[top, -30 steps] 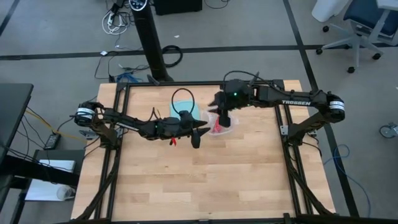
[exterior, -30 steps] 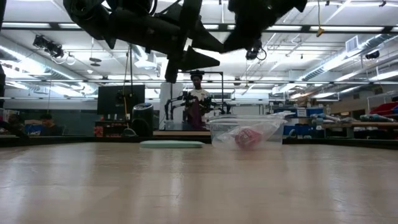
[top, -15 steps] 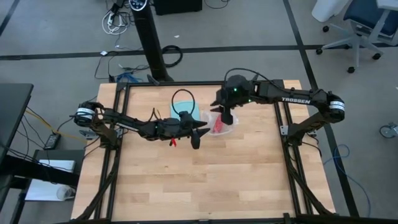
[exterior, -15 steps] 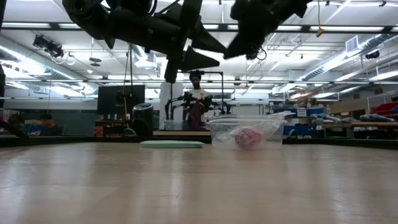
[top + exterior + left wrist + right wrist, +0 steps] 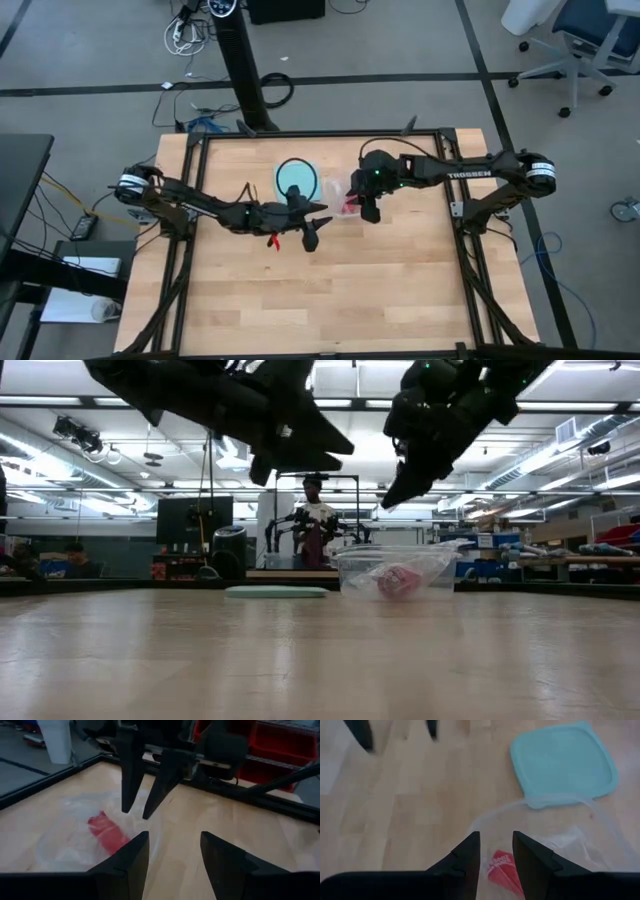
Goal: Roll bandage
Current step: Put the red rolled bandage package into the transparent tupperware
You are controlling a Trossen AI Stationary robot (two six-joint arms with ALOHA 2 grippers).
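Nearest, left gripper (image 5: 312, 226) hanging above the wooden surface (image 5: 330, 290), jaws wide, empty. Beyond, right gripper (image 5: 495, 851) part-open over the clear plastic bag (image 5: 560, 845) containing the red bandage (image 5: 501, 867); light-blue lid (image 5: 296, 178) farther back

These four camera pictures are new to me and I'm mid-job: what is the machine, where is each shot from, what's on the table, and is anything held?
Two dark robot arms work over a wooden table. One picture looks straight down, one looks level across the tabletop, and one rides on each wrist. On the table lie a light-blue lid and a clear plastic bag with the red bandage inside. The left end effector is open. The right end effector is open, above the bag. Neither holds anything.
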